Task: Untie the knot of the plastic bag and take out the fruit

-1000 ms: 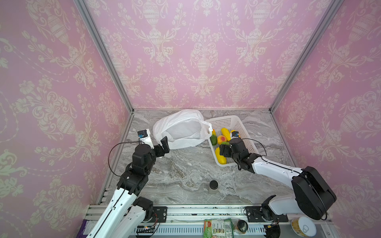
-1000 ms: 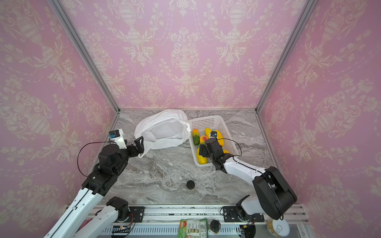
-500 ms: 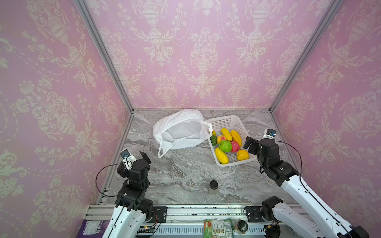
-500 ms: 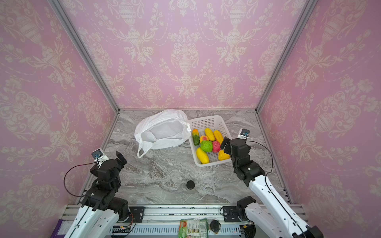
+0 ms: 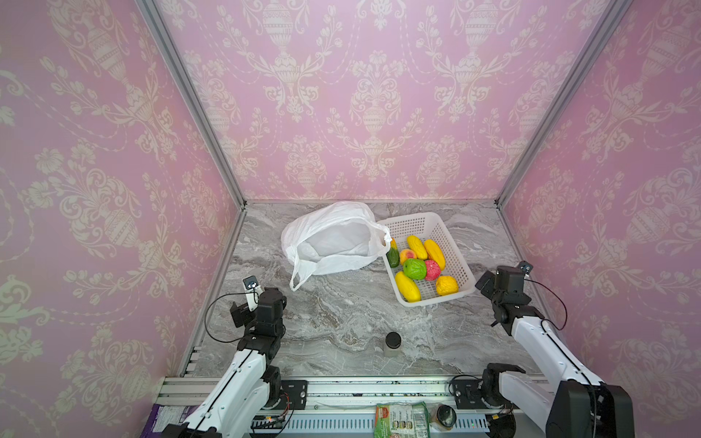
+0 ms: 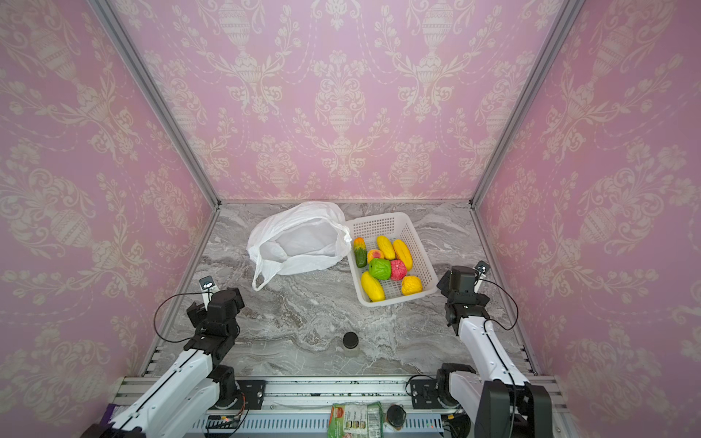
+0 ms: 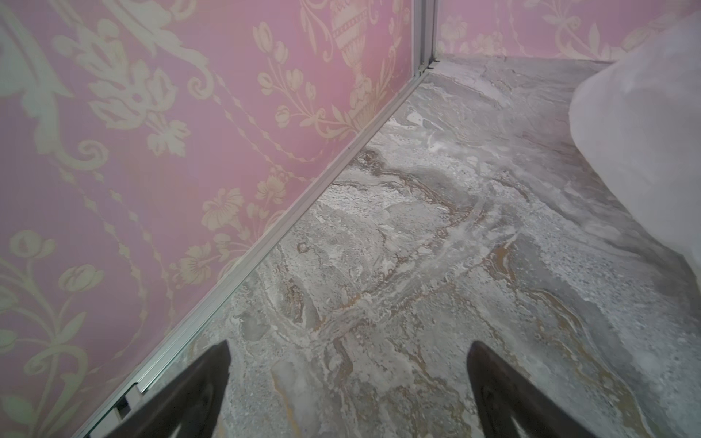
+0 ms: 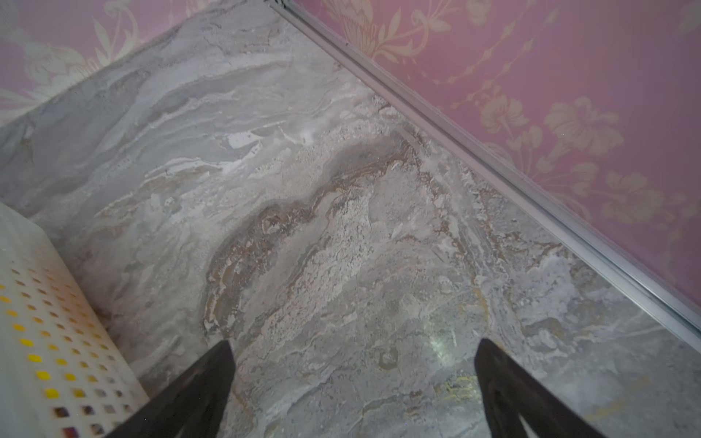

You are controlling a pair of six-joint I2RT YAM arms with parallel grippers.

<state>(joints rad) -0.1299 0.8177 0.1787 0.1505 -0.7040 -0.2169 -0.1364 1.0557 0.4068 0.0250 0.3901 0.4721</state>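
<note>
Top views, left gripper (image 5: 261, 301): jaws are standing wide apart and gripping nothing, hovering over the bare marble table (image 5: 341, 322)
Top views, right gripper (image 5: 501, 282): jaws are likewise gaping and empty, hanging just beside the near corner of the basket (image 5: 417, 222)
Top views, plastic bag (image 5: 333, 242): is lying slumped well ahead of the left jaws, its mouth gaping toward the table's front edge, its far side touching the basket
Top views, knot: none is showing; one handle loop (image 5: 299, 275) is trailing loose, the part of the bag nearest the left jaws
Top views, fruit (image 5: 417, 265): eight pieces are sitting in the basket, off the right jaws' side that faces the other arm; no colour is showing through the bag
Left wrist view, bag: a white bulge is showing beyond and outside one finger (image 7: 504, 383); only marble is lying between the jaws
Right wrist view, basket: its perforated wall is sitting just outside one finger (image 8: 201, 383), with yellow showing through the holes
Handling, bag: is looking thin, limp, slick and nearly weightless; pinching the trailing loop or a bunched rim fold should be holding better than flat film
Handling, fruit: is looking glossy, firm and light, likely rolling out of a loose grip; taking the long yellow ones across their narrow width seems safest
Progress: the task is looking finished
</note>
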